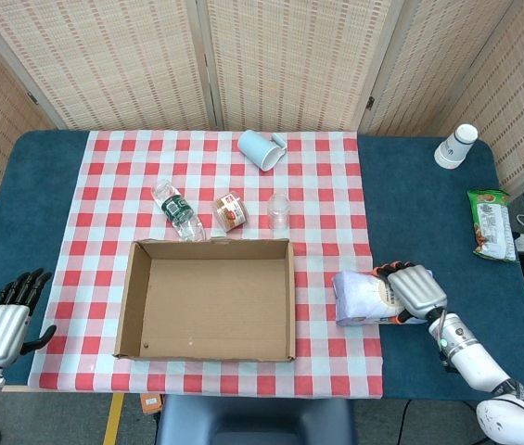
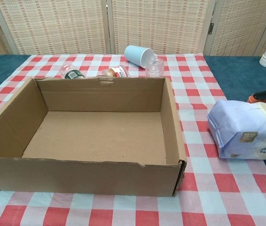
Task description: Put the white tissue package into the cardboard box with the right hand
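My right hand (image 1: 416,290) lies over the soft white tissue package (image 1: 362,298), fingers curled down around its far side, holding it on the red-checked tablecloth (image 1: 336,362) just right of the open brown cardboard box (image 1: 127,306). My left hand (image 1: 4,320) hangs beside the table's near-left corner, fingers apart and holding nothing.

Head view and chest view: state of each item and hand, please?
White tissue package: on table, gripped, outside box.
Brown cardboard box: open, empty.
Right hand: gripping package.
Left hand: open, idle.
Clear plastic bottle: lying down.
Light blue mug: tipped over.
Small clear cup: upright.
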Tool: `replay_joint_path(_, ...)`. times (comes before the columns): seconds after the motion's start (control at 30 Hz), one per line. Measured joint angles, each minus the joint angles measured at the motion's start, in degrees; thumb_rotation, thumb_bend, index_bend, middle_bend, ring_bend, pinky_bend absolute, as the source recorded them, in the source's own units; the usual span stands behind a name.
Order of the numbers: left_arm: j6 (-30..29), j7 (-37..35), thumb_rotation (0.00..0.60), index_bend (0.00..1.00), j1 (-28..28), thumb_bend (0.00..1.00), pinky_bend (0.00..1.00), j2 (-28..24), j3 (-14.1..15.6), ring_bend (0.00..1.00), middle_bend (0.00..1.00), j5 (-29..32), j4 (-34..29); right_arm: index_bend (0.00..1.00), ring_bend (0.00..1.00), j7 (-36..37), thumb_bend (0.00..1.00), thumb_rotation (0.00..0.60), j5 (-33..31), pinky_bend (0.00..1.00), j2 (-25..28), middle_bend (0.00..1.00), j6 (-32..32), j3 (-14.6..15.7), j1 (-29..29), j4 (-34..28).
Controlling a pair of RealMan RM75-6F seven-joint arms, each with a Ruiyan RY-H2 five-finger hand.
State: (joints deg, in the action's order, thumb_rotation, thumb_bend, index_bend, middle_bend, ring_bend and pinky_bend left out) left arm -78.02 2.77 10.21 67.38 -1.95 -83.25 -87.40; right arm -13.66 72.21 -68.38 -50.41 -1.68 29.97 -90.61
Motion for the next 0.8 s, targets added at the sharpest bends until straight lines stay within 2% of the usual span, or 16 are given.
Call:
replay_joint_path(0.17,0.2,0.2,0.600,0.00,0.1,0.28,0.13,0.1,0.1,0.00,0.00,0.0,0.1,0.53,0.26,0.4,0.00,0.600,0.2,0.43,1.3,0.32,-0.7,-0.1,-0.2,-1.4)
replay_joint_path(0.37,0.3,0.2,0.600,0.00,0.1,0.28,0.13,0.2,0.0,0.00,0.00,0.1,0.1,0.55,0.27,-0.3,0.00,0.600,0.8,0.43,6.6,0.32,-3.5,-0.8,-0.8,-7.4)
replay_joint_path(0.57,0.6,0.1,0.600,0.00,0.3,0.28,0.13,0.2,0.0,0.00,0.00,0.3,0.1,0.55,0.27,-3.0,0.00,0.600,0.2,0.43,16.0,0.32,-7.1,-2.9,-1.2,-18.0)
replay_joint_path(0.8,0.3,0.0,0.600,0.00,0.2,0.28,0.13,-0.1,0.1,0.00,0.00,-0.2,-0.5,0.54,0.27,-9.6,0.00,0.600,-4.8,0.43,25.1,0.32,-9.1,-8.4,2.0,-33.8)
